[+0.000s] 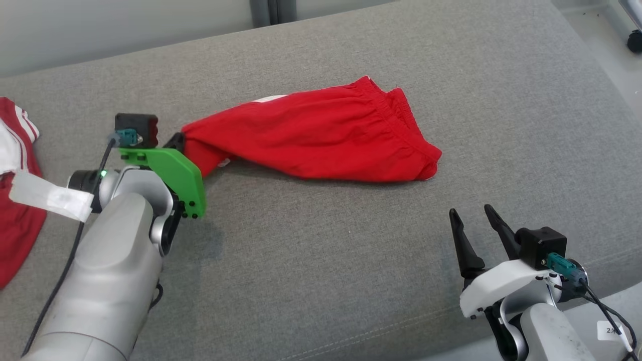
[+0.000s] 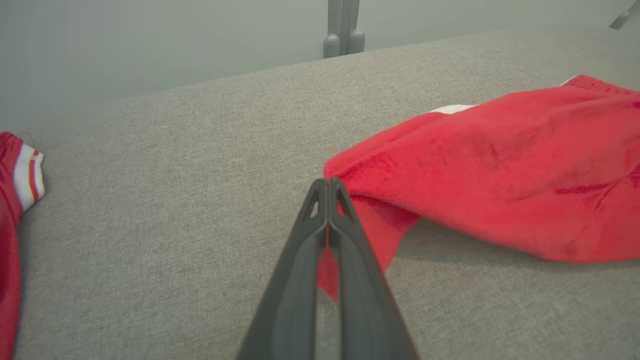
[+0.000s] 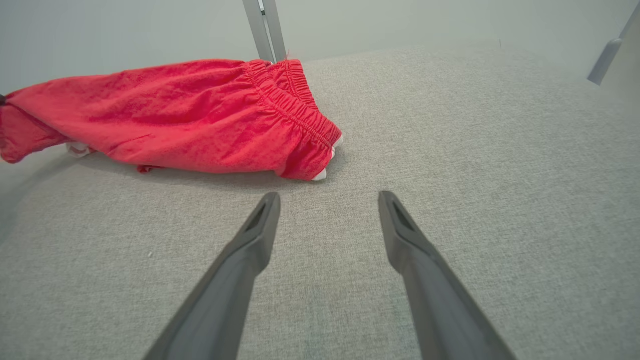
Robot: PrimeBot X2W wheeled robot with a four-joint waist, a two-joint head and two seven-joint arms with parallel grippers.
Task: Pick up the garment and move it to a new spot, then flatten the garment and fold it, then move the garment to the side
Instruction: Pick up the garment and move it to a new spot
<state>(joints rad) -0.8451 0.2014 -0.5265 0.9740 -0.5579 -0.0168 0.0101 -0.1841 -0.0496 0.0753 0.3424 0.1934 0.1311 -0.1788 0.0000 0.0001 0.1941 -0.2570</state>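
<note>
One end of the shorts (image 1: 321, 135) sits pinched in the left hand (image 2: 327, 186); long axis runs right to the waistband (image 1: 396, 115), nearest the spread right hand (image 1: 471, 209).

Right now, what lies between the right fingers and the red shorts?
Bare grey cushion separates the right gripper from the red shorts, in the right wrist view.

Grey fabric surface (image 1: 321, 281); a red, white-striped cloth (image 1: 17, 240) at its left edge; grey post (image 2: 343, 25) behind.
</note>
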